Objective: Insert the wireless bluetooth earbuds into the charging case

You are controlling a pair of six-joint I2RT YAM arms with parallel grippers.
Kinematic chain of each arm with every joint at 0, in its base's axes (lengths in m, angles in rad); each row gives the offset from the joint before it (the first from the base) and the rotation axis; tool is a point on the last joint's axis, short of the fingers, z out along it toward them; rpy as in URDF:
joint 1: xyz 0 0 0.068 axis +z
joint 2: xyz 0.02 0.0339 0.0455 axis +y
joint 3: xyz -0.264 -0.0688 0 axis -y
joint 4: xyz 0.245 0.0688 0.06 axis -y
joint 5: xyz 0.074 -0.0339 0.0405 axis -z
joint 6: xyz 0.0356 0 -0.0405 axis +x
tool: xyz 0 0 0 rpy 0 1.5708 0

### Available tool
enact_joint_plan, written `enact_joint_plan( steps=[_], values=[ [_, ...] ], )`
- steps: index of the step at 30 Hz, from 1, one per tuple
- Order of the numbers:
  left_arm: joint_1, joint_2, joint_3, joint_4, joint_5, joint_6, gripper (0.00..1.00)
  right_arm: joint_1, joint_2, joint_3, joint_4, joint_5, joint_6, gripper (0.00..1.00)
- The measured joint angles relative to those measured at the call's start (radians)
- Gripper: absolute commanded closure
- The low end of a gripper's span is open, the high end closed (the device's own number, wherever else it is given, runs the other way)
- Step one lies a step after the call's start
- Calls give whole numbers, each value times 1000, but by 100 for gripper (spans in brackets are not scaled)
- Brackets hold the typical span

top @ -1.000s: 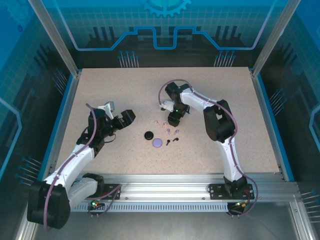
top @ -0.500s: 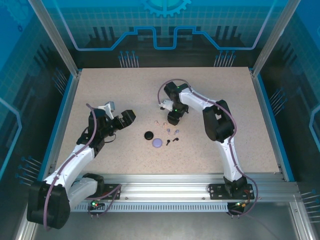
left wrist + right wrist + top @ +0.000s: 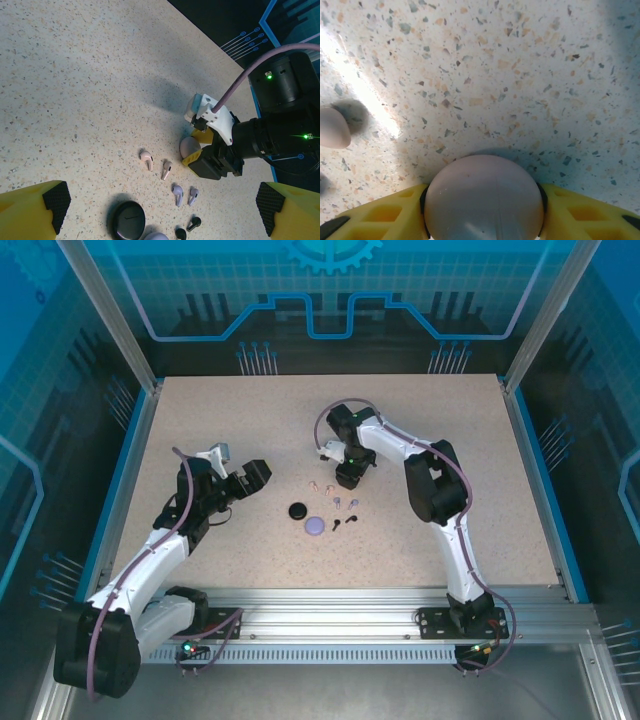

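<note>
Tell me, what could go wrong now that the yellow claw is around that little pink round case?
1. The pink case is smooth and rounded, and the right gripper pinches it only by its sides, so it might squirt out when lifted.
2. The pink earbuds lie loose close beside it, so a careless move of that gripper could knock or scatter them.

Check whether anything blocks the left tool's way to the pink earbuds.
Nothing visible does. From above, bare table lies between the left tool and the pink earbuds. The black case sits nearer the arm bases, off that line.
</note>
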Motion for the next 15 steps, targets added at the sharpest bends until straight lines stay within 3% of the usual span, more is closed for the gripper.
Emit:
enact_joint_plan(
  steps=[8, 15],
  values=[
    [-4, 35, 6, 2, 47, -1, 4, -1, -145, -189, 121, -37, 11, 54],
    [-61, 142, 83, 23, 139, -4, 9, -1, -503, -465, 317, -127, 19, 54]
  ],
)
